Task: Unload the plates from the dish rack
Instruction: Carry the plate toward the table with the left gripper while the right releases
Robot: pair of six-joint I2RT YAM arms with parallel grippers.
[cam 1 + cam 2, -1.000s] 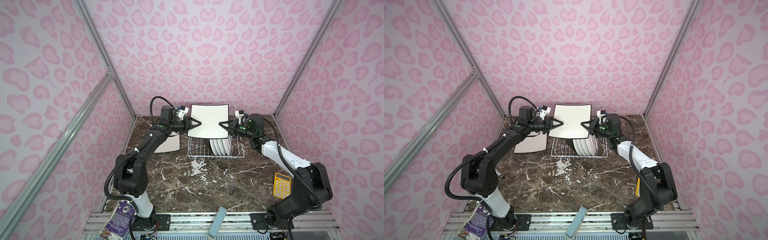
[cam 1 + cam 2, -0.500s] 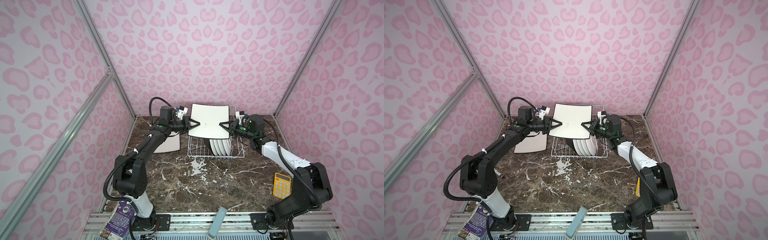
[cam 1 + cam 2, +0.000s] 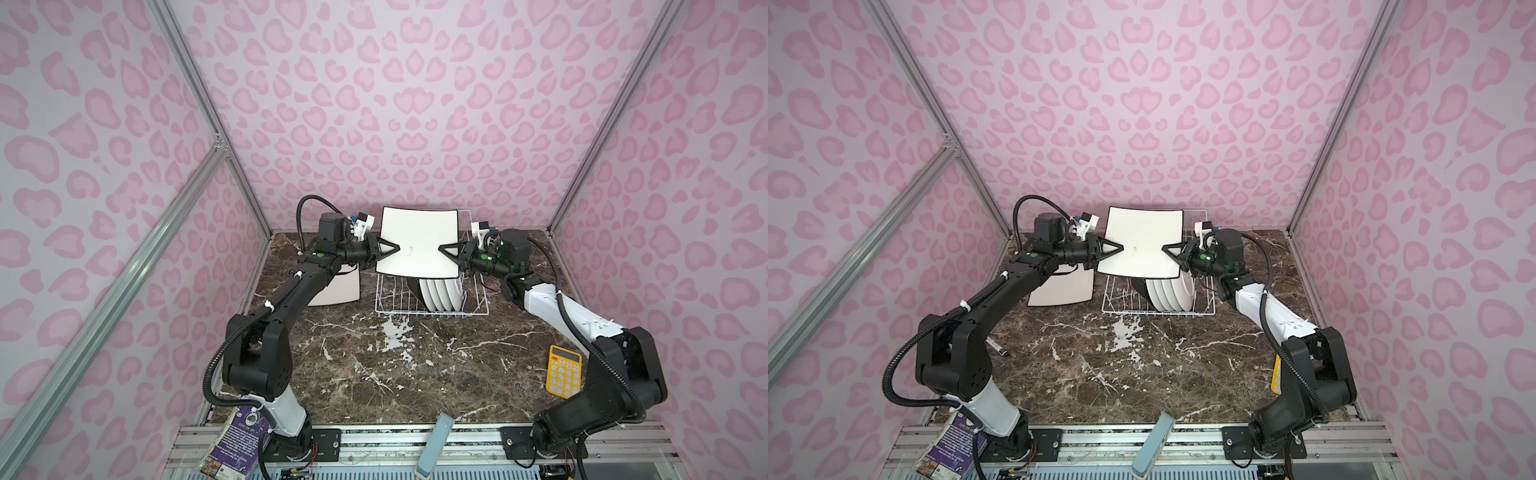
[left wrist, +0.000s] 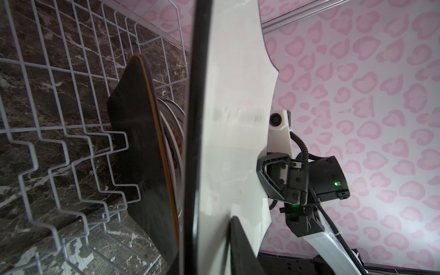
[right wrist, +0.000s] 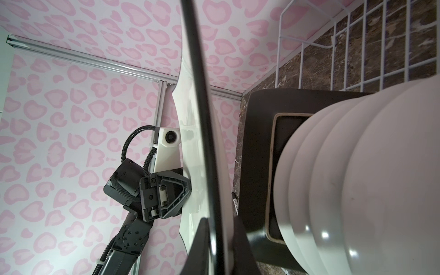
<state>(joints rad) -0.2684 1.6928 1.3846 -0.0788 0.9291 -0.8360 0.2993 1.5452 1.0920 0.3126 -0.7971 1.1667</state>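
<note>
Brown stone with white veins makes up the worktop (image 3: pixel 374 374), the biggest thing here. Near its back stands the white wire dish rack (image 3: pixel 399 311). Above the rack hangs a cream-white square plate (image 3: pixel 417 245), up on edge and clear of the wires. A second cream-white plate (image 3: pixel 338 291) lies flat on the worktop just beside the rack, on the left arm's side. Inside the rack a dark brown plate (image 4: pixel 138 154) and four round white plates (image 3: pixel 440 293) stand in a row.

The left pincer (image 3: pixel 392 250) is closed on the left edge of the hanging plate. The right pincer (image 3: pixel 446 250) has a finger on each side of the right edge, but we cannot tell if it squeezes or only sits there.

We think the job now is to carry this plate over to the flat one. To do it well, we make sure one pincer holds tight before the other lets go. We keep the plate high so its low edge does not catch the rack wall. We go slowly, because a hold on one edge may let the plate swing. Then we tip it flat and set it down softly.
</note>
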